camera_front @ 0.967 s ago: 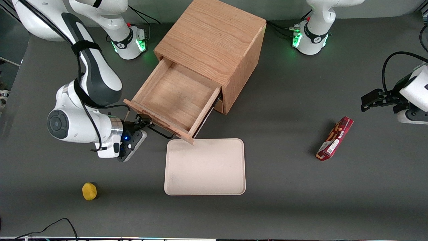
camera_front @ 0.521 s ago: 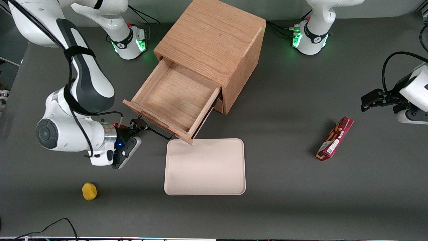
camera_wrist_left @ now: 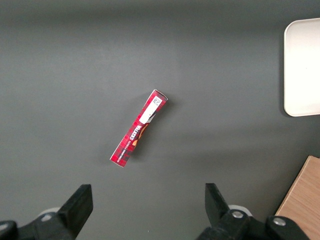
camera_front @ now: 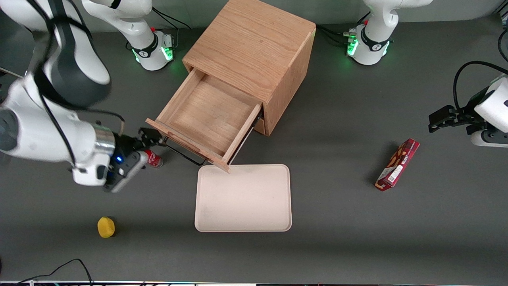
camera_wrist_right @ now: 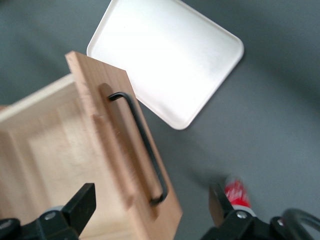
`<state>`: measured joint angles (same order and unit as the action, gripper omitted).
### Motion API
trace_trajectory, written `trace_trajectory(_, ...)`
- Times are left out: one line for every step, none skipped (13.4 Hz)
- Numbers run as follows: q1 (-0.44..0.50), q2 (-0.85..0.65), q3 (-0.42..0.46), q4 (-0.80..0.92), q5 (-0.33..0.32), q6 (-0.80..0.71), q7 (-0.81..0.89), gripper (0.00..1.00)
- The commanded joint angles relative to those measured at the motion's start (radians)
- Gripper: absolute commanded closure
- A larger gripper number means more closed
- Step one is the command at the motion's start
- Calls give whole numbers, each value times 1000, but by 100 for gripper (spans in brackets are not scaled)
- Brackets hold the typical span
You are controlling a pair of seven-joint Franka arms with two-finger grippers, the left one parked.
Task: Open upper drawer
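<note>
The upper drawer (camera_front: pixel 206 115) stands pulled far out of the wooden cabinet (camera_front: pixel 254 47), its inside bare. Its long black wire handle (camera_front: pixel 184 153) runs along the drawer front and is free of any grip. My gripper (camera_front: pixel 151 137) is open and empty. It hangs above the table just off the handle's end, toward the working arm's end. In the right wrist view the drawer front (camera_wrist_right: pixel 120 145) and its handle (camera_wrist_right: pixel 145 145) lie between my spread fingers (camera_wrist_right: pixel 82 205), with my gripper (camera_wrist_right: pixel 150 210) raised above them. A corner of the lower drawer (camera_front: pixel 260 125) shows under the upper one.
A small red can (camera_front: pixel 153 159) (camera_wrist_right: pixel 237 195) lies on the table under my gripper. A beige tray (camera_front: pixel 243 198) (camera_wrist_right: pixel 170 55) sits in front of the drawer. A yellow object (camera_front: pixel 106 227) lies nearer the front camera. A red box (camera_front: pixel 398 164) (camera_wrist_left: pixel 139 128) lies toward the parked arm's end.
My gripper has drawn back from the handle toward the working arm's end and risen. The red can has come into sight. The drawer has not moved.
</note>
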<state>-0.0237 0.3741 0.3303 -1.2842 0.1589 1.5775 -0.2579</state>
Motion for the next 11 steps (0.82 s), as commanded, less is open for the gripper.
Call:
trace_trajectory(2,-147,-28,-75,-35,-71,230,0)
trace_trajectory(4,-206,-51,-128,-36,-92,268,0)
trace_trajectory(4,-293,-77,-224,-36,-102,297,0)
trace_trajectory(5,-407,-100,-347,-36,-93,319,0)
trace_trajectory(5,-514,-115,-471,-36,-88,345,0)
trace_trajectory(4,-597,-122,-582,-36,-65,365,0)
trace_trajectory(2,-663,-135,-669,-39,-32,368,0)
trace_trajectory(2,-707,-143,-734,-45,1,380,0)
trace_trajectory(4,-721,-145,-763,-70,22,394,0)
trace_trajectory(5,-707,-145,-756,-96,28,394,0)
trace_trajectory(4,-678,-149,-727,-116,30,381,0)
